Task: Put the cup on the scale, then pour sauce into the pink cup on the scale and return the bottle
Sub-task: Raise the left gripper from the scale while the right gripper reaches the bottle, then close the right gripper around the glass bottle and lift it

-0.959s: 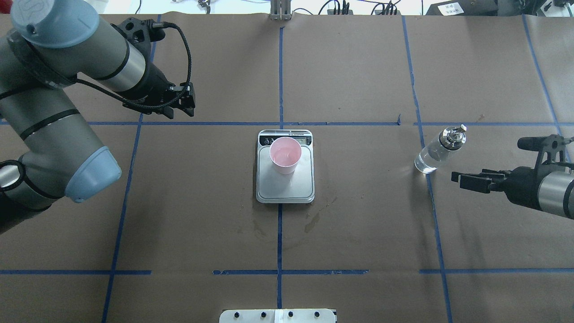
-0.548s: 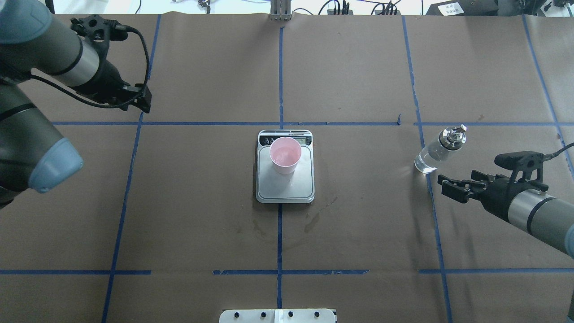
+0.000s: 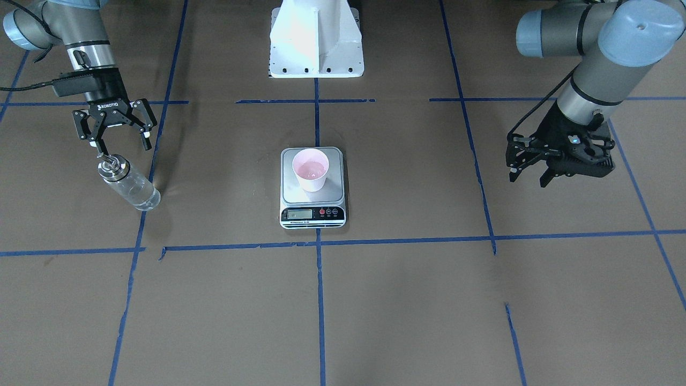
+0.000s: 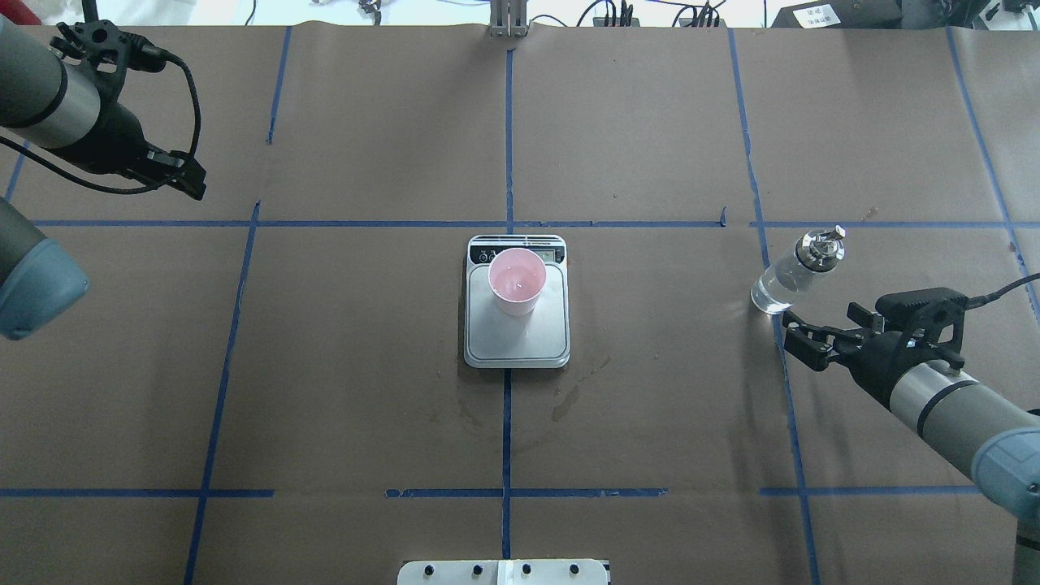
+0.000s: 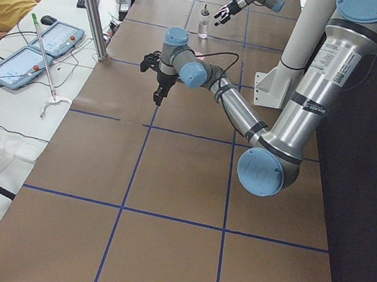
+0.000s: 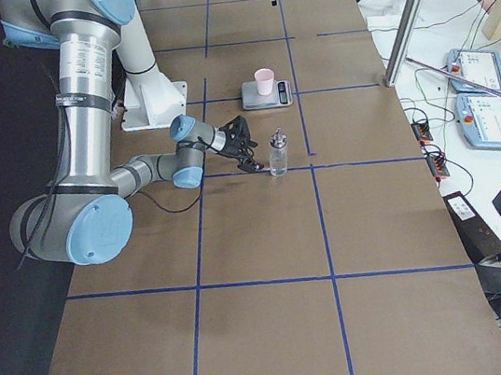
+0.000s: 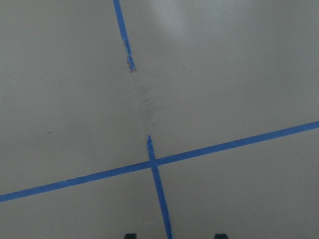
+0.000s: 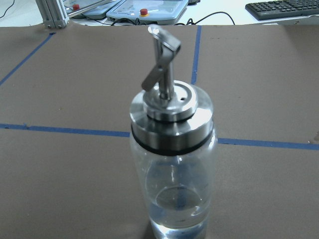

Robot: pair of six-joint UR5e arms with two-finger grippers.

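Off to one side of the robot's white base [image 4: 504,571], the right gripper [image 3: 122,145] hangs with its jaws spread wide and nothing between them. The word ROBOTIQ is printed in white on its black body. Its fingertips are just short of the bottle [image 4: 792,272] and do not touch it.

The bottle stands upright on a blue tape line on the robot's right side of the table [image 4: 650,122]. The sauce [image 8: 177,219] is a shallow clear layer at the bottom of the glass. No label shows on the glass or on the silver collar under the spout [image 8: 162,55].

Closer to the base, at the table's middle, sits the scale [image 4: 517,337]. The cup [image 4: 517,280] stands upright on its steel plate, toward the display end. The LCD digits and the print on the black strip are too small to read.

Farthest out, the left gripper [image 3: 528,174] hovers over a tape crossing. Its fingers are apart and hold nothing, and it is well away from the scale.
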